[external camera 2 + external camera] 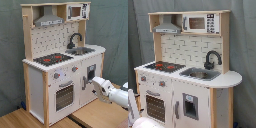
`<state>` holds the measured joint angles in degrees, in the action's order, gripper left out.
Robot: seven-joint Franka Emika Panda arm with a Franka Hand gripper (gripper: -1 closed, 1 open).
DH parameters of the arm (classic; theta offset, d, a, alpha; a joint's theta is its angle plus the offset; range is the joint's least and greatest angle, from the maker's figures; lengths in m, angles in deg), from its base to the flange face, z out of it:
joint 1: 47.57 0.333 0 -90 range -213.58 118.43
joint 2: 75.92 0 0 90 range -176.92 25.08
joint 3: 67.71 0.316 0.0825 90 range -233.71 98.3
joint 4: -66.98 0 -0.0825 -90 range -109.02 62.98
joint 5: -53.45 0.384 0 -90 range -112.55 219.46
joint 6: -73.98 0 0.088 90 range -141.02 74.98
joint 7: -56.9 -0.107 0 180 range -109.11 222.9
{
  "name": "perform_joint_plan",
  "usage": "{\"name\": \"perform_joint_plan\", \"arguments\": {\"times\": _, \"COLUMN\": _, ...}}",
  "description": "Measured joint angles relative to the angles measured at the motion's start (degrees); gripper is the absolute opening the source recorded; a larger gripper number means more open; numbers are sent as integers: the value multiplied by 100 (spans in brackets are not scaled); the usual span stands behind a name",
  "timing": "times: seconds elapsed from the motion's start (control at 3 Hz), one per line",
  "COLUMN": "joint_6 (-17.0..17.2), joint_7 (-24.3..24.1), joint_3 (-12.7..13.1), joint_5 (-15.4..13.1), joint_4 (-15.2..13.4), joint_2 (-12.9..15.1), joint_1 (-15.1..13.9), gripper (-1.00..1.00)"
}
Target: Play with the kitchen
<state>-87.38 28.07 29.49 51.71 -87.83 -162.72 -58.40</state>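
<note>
Second exterior view: the gripper (95, 91) is just in front of the kitchen (55, 75), beside its lower right door. Its jaws stand wide apart.

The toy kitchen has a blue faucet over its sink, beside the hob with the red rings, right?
Not quite: the faucet is black, not blue, as both exterior views show. It does stand over the sink, beside the hob with the red rings on the kitchen.
</note>
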Motion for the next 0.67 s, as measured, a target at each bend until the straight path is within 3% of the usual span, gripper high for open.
{"name": "perform_joint_plan", "arguments": {"times": 0.67, "joint_6": -558, "joint_7": -1037, "joint_3": -11, "joint_5": -6, "joint_4": 9, "joint_2": -41, "joint_1": -451, "gripper": 100}}
